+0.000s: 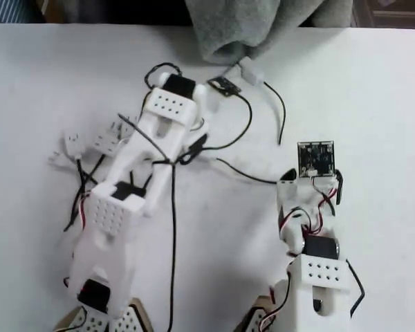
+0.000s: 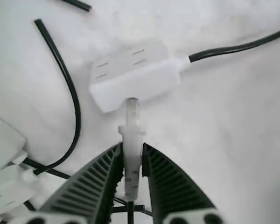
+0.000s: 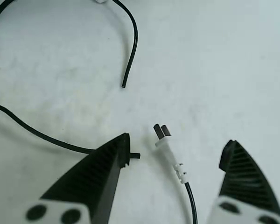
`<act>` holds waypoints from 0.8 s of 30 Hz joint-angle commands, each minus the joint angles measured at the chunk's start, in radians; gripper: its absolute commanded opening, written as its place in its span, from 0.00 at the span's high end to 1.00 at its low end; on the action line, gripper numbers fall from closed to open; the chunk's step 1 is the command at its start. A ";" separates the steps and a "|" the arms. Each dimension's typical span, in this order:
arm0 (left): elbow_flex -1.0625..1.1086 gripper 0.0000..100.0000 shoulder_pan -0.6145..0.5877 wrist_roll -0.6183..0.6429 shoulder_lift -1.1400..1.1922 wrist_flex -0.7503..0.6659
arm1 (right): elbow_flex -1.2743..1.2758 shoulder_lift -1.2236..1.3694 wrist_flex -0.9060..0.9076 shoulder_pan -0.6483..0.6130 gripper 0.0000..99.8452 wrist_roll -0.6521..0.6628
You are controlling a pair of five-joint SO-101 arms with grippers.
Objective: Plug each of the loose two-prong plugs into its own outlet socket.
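The left gripper (image 2: 131,150) is clenched on a white two-prong plug (image 2: 131,135), holding it by the body with the prongs pointing out ahead. The prongs meet the side face of a white outlet socket (image 2: 135,77) that lies near the table's (image 3: 224,56) middle, its black cord running off to one side. Whether they have entered the slots or only rest against the face is hard to tell from this angle, so I would count this plug as at the socket, not yet seated.

The right gripper (image 3: 178,141) is released, its jaws spread wide over the near-right part of the table. Between them a second plug (image 3: 167,142) lies loose and flat on the table — untouched by either jaw, its thin black lead (image 3: 191,200) trailing back toward the arm.

More white connector pieces (image 1: 104,140) lie toward the table's left edge. By my reading the task is early: one plug is being pushed in, one waits to be picked up — no connection is clearly made.
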 commanded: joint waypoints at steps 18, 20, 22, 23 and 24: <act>-0.250 0.98 -0.024 0.002 0.001 -0.100 | -0.008 -0.018 -0.025 0.013 0.69 -0.006; -0.350 0.98 -0.021 0.002 0.084 -0.071 | -0.008 -0.018 -0.025 0.013 0.69 -0.006; -0.454 0.98 -0.016 0.002 0.157 -0.044 | -0.008 -0.018 -0.025 0.012 0.69 -0.006; -0.500 0.98 -0.013 0.002 0.193 -0.032 | -0.008 -0.018 -0.025 0.012 0.69 -0.006; -0.540 0.98 -0.005 0.002 0.223 -0.020 | -0.008 -0.018 -0.025 0.012 0.69 -0.006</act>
